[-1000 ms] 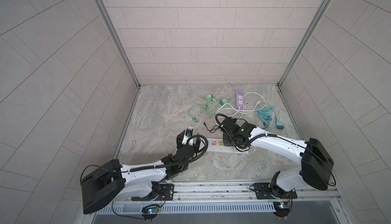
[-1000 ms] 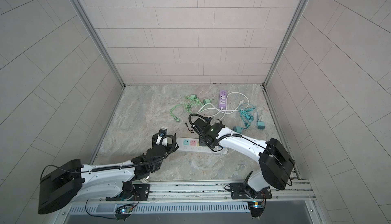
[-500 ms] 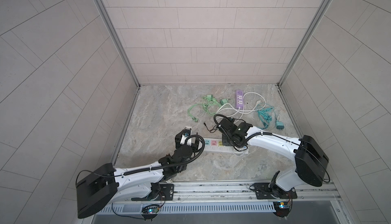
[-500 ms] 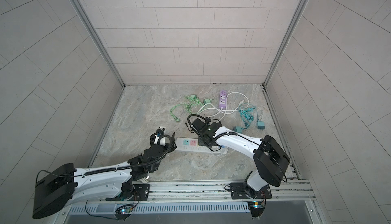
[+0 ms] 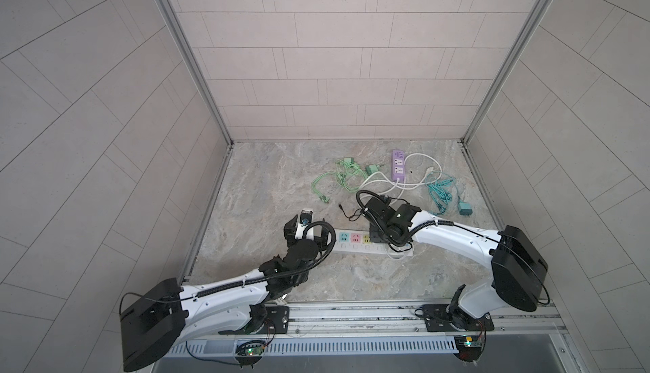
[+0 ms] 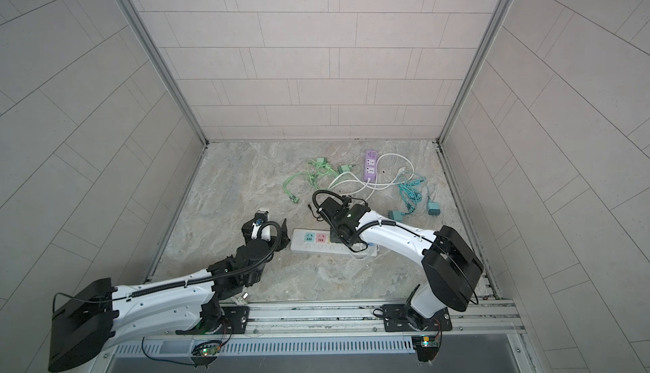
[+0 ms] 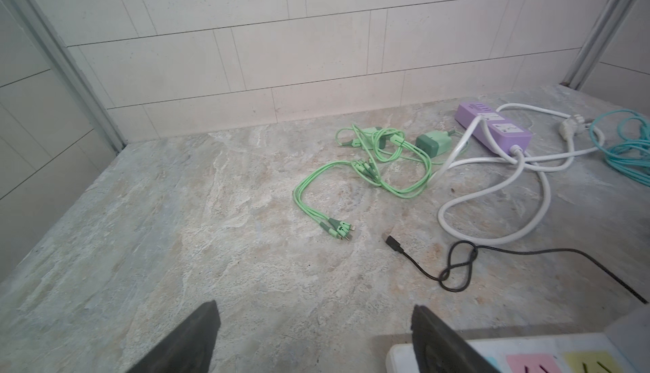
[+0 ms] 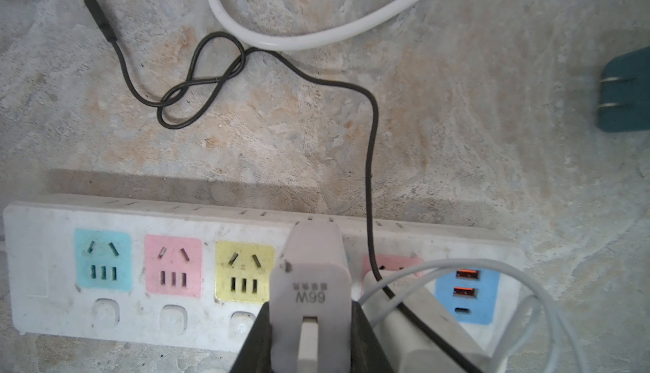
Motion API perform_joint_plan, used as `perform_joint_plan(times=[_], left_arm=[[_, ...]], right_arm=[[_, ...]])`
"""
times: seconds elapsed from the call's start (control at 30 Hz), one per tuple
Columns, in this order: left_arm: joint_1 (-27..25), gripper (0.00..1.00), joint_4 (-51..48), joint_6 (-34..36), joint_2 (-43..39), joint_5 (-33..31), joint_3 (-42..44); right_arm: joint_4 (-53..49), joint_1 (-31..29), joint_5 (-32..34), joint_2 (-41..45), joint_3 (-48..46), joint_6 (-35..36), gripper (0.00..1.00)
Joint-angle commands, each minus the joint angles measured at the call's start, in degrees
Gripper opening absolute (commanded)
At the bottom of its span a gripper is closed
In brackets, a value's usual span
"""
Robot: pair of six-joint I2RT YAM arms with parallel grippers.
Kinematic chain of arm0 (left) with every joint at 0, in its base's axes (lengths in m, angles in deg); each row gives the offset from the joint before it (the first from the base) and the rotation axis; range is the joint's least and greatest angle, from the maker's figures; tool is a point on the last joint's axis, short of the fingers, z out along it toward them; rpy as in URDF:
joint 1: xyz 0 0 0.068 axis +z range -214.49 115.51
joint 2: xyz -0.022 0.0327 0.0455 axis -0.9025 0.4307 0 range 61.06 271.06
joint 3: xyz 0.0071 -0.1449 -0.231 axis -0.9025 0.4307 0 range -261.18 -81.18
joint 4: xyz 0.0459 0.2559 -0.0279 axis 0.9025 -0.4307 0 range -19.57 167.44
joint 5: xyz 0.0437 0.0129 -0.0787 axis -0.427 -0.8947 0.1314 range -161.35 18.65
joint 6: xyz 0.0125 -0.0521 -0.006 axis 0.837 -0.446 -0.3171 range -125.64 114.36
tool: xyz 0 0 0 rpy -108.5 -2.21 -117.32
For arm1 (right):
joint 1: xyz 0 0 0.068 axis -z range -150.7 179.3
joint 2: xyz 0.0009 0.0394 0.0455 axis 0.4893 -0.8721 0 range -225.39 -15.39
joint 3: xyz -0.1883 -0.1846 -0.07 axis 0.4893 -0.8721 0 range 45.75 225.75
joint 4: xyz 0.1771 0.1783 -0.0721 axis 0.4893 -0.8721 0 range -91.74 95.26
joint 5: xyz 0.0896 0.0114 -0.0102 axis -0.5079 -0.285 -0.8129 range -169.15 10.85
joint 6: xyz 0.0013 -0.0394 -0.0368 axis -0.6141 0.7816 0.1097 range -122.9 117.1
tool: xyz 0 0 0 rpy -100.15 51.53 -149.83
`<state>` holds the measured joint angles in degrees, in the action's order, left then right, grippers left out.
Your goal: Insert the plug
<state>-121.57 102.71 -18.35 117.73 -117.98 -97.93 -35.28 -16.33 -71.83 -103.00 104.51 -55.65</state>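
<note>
A white power strip (image 5: 346, 248) (image 6: 299, 244) (image 8: 105, 315) with blue, pink and yellow sockets lies on the stone floor. My right gripper (image 8: 311, 306) (image 5: 378, 235) (image 6: 337, 237) is shut on a white plug (image 8: 313, 276) marked 66W. The plug stands upright over the socket just past the yellow one and hides it; its prongs are out of sight. My left gripper (image 7: 314, 307) (image 5: 306, 235) (image 6: 265, 230) is open at the strip's left end (image 7: 404, 357), holding nothing. One finger overlaps the strip's corner in the left wrist view.
A second white adapter (image 8: 415, 318) with a black cable (image 8: 369, 142) sits in the strip beside the plug. Farther back lie a purple power strip (image 5: 398, 165) with a white cord, green cables (image 5: 337, 177), teal cables (image 5: 439, 191) and teal chargers (image 5: 464, 208) (image 6: 397, 215).
My left gripper's jaws have spread wider at the strip's left end. The right gripper, still holding the plug, has shifted slightly over the strip.
</note>
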Motion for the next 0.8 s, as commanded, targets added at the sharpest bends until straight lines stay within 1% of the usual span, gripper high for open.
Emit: perform_joint_plan(times=[0.0, 0.1, 0.2, 0.23, 0.27, 0.37, 0.43, 0.53, 0.6, 0.77], left_arm=[[2.55, 0.94, -4.65, -4.43, 0.52, -2.38, -3.76], [5.86, 0.95, -6.58, -6.68, 2.38, 0.51, -6.22], [9.03, 0.96, -9.65, -7.81, 6.23, 3.91, -10.20], [9.70, 0.96, -10.92, -7.88, 7.88, 4.09, -11.92], [10.30, 0.96, -11.64, -7.36, 10.01, 4.28, -13.74], [11.18, 0.98, -10.55, -2.37, 15.89, 4.57, -18.48], [11.91, 0.99, -9.28, 0.18, 19.45, 5.55, -21.41], [13.08, 1.00, -6.65, 3.89, 24.14, 9.43, -25.33], [14.14, 1.00, -6.37, 4.75, 26.64, 11.97, -27.89], [18.70, 1.00, -12.00, 5.22, 33.42, 19.55, -37.08]], right_arm=[[-5.03, 2.40, 5.30, -2.33, -2.93, 2.38, 0.02], [-5.10, 3.79, 5.84, -1.70, -3.49, 3.91, 0.02], [-5.29, 5.20, 5.97, -0.70, -3.87, 4.87, 0.02], [-5.22, 5.65, 6.08, -0.22, -4.09, 5.16, 0.02], [-5.11, 6.02, 6.14, 0.33, -4.28, 5.39, 0.02], [-5.22, 6.94, 6.13, 1.31, -4.51, 6.40, 0.03], [-5.20, 7.04, 5.38, 1.87, -4.24, 7.11, 0.09], [-4.40, 7.04, 3.14, 2.98, -3.25, 8.39, 0.22], [-4.20, 7.02, 2.43, 3.82, -1.95, 9.25, 0.25], [-5.83, 7.04, 2.75, 5.26, 2.80, 11.72, 0.38]])
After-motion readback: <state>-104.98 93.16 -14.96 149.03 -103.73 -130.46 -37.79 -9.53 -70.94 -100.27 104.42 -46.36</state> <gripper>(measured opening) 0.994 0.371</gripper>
